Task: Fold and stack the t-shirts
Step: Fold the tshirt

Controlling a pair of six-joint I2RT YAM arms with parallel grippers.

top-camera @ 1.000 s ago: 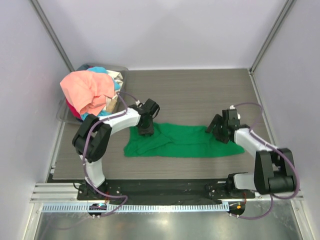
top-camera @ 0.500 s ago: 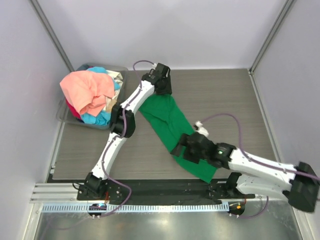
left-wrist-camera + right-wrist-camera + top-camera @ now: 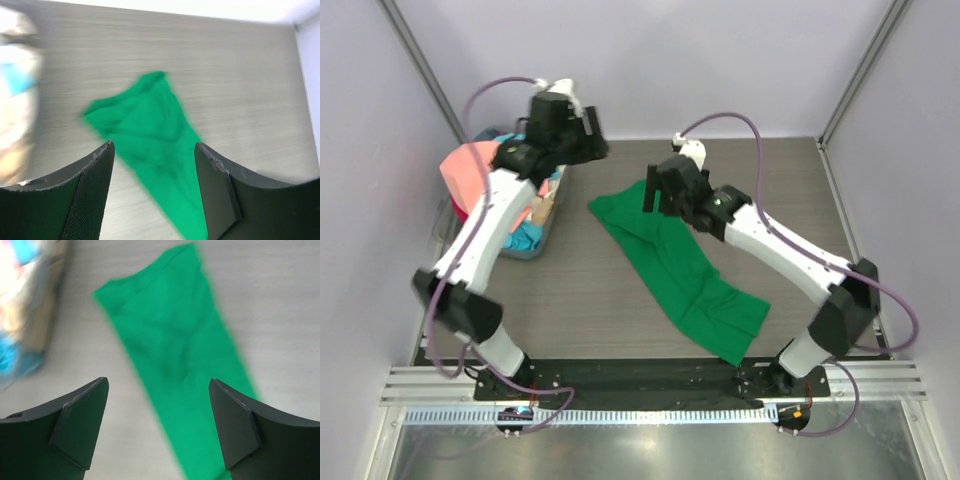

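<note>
Currently both arms are up off the table (image 3: 800, 180), neither touching cloth. The left gripper (image 3: 153, 147) is partly open with nothing between its fingers, hanging by the bin (image 3: 515, 252). The right gripper (image 3: 159, 385) is wider open and empty, over the far end of the green t-shirt (image 3: 680, 265). That shirt lies mid-table as a long rumpled diagonal strip, far end nearest the bin. The salmon-pink shirt (image 3: 468, 170) and light blue shirt (image 3: 525, 238) are heaped in the bin, far left.
</note>
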